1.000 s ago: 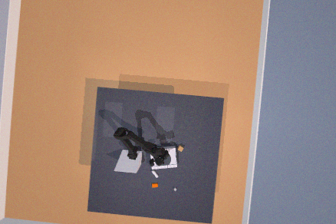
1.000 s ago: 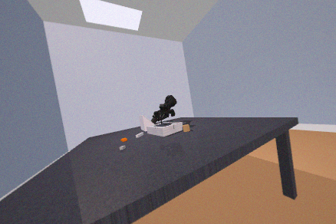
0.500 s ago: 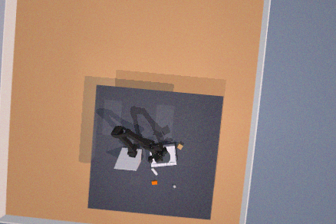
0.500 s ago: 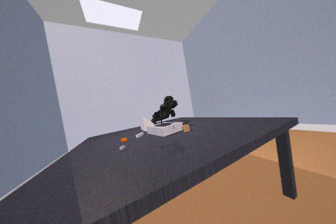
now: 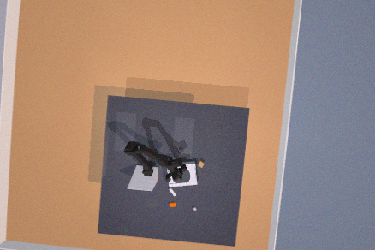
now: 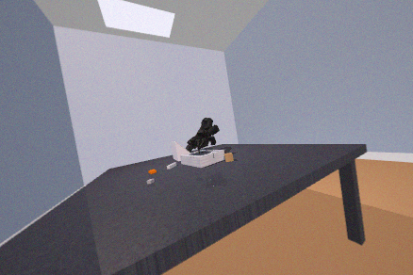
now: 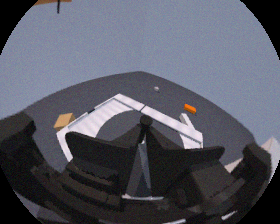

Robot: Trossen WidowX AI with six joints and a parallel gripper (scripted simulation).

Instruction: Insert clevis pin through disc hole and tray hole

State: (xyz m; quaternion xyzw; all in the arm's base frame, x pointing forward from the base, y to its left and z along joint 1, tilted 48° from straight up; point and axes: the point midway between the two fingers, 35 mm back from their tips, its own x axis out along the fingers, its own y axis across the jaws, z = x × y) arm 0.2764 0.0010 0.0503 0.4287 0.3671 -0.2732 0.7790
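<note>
The tool (image 5: 175, 175) (image 6: 197, 148) (image 7: 143, 127) is nearly closed, gripping the clevis pin (image 7: 146, 120), whose dark, rounded end shows between the fingertips, above the tray. Whether its tip has entered a hole cannot be made out.

Left to right from above, the dark, faintly grained tabletop (image 5: 133, 216) (image 6: 175, 212) (image 7: 231, 117) carries a pale, flat-faced panel (image 5: 142, 179) by the arm's base, then a whitish bar (image 5: 172, 192) (image 6: 172, 166) (image 7: 185, 120) near the tray and an orange block (image 5: 172, 205) (image 6: 152, 171) (image 7: 190, 108). The pale, straight-rimmed tray (image 5: 193, 183) (image 6: 204, 161) (image 7: 166, 122) holds the broad, dark grey disc (image 5: 186, 175) (image 7: 113, 130); beyond are a tiny pale piece (image 5: 195, 209) (image 6: 150, 181) (image 7: 156, 89) and, just beside the tray, a tan block (image 5: 201, 163) (image 6: 229, 157) (image 7: 64, 121). Around them lie a smooth orange-brown floor (image 5: 159, 47) (image 6: 289, 240) and blue-grey walls (image 5: 339, 107) (image 6: 326, 75) (image 7: 141, 40).
</note>
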